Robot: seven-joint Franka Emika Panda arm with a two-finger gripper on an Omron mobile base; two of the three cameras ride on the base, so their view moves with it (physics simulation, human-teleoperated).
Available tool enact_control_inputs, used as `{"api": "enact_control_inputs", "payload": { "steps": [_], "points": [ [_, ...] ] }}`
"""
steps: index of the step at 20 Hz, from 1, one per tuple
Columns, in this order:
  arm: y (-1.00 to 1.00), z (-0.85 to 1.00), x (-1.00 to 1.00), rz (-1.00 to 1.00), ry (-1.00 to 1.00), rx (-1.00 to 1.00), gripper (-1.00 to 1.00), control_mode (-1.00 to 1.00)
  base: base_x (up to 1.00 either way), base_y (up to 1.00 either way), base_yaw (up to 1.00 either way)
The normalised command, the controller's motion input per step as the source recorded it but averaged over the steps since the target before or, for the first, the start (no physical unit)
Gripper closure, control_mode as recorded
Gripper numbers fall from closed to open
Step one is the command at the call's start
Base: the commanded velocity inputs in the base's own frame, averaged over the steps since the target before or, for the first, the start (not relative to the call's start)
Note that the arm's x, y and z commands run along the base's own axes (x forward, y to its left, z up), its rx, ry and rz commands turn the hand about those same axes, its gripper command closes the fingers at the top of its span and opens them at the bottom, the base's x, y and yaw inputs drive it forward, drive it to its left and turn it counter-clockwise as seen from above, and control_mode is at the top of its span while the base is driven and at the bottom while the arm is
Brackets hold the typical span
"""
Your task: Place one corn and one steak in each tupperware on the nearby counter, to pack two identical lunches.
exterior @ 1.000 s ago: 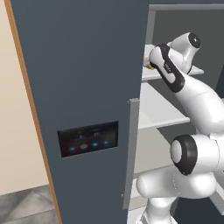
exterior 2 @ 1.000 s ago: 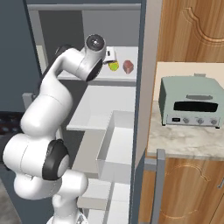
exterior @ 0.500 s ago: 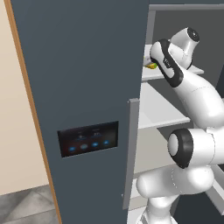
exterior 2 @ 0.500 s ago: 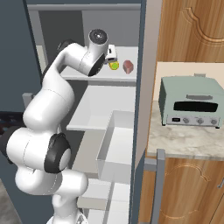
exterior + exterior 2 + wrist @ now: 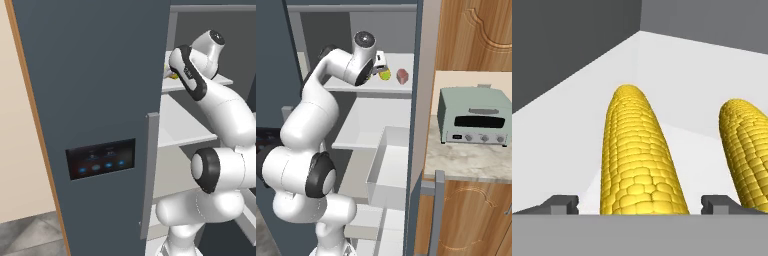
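In the hand view, one corn [image 5: 637, 160] lies on the white fridge shelf [image 5: 682, 75], pointing away, between the two fingertips [image 5: 562, 202] of my gripper [image 5: 639, 204]. The gripper is open, with a small gap on each side of the cob. A second corn [image 5: 747, 145] lies just to its right. From the right base view my gripper [image 5: 380, 65] reaches onto the upper shelf, over the corn [image 5: 385, 75], and a steak [image 5: 402, 76] sits a little further right. A bit of yellow corn [image 5: 171, 76] peeks past the door edge. The tupperware is out of view.
The open fridge door [image 5: 90, 125] stands to the left of the arm. Lower shelves and a white bin [image 5: 388, 170] sit below. Right of the fridge, the marble counter [image 5: 471, 162] carries a pale-green toaster oven [image 5: 473, 117] under wooden cabinets [image 5: 476, 35].
The hand has pushed further onto the upper shelf, bringing the fingers either side of the left corn. The jaws have narrowed very slightly.
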Motion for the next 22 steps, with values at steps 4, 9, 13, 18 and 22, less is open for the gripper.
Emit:
{"api": "enact_control_inputs", "payload": {
  "steps": [4,9,13,18,22],
  "points": [
    [0.01,-0.38,0.09,0.04,0.04,0.0,1.0,-1.0,0.0,0.0,0.0],
    [0.0,-0.44,-0.01,0.03,0.1,0.0,1.0,-1.0,0.0,0.0,0.0],
    [-0.16,-0.03,-0.98,0.0,-0.02,0.0,1.0,-1.0,0.0,0.0,0.0],
    [-0.04,-0.02,-0.96,-0.02,-0.15,0.0,1.0,-1.0,0.0,0.0,0.0],
    [-0.01,-0.05,-0.89,-0.12,-0.13,0.0,1.0,-1.0,0.0,0.0,0.0]
  ]
}}
